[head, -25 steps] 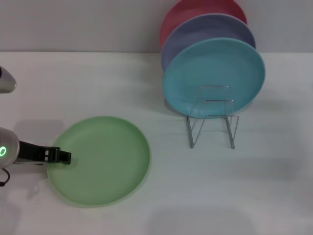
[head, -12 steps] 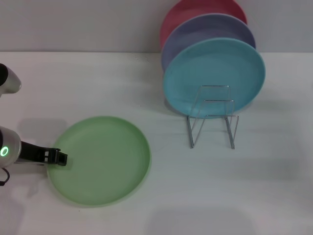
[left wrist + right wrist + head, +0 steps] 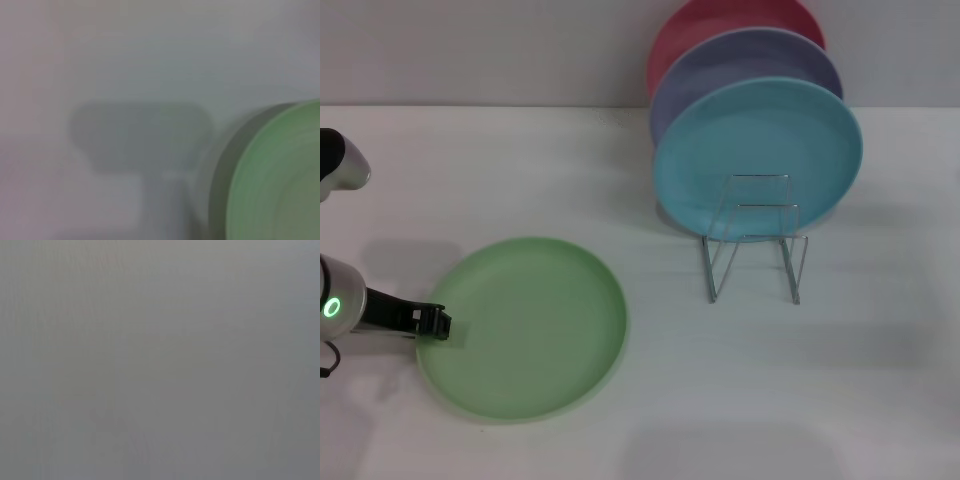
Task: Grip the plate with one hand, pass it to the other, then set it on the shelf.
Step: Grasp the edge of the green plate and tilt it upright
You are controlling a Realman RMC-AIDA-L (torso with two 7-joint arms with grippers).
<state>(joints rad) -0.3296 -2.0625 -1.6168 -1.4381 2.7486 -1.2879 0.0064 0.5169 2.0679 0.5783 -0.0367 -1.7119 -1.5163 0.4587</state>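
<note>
The light green plate lies flat on the white table at the front left. Its rim also shows in the left wrist view, beside a grey shadow on the table. My left gripper reaches in low from the left, with its dark tip at the plate's left rim. The silver wire shelf stands to the right of the plate, with its front loops holding nothing. My right gripper is out of view, and the right wrist view shows only plain grey.
A turquoise plate, a lavender plate and a pink plate stand upright in a row at the back of the shelf, near the wall. Bare white table lies in front and between plate and shelf.
My left gripper has partly closed, staying in place at the plate's left rim. The plate has not moved.
</note>
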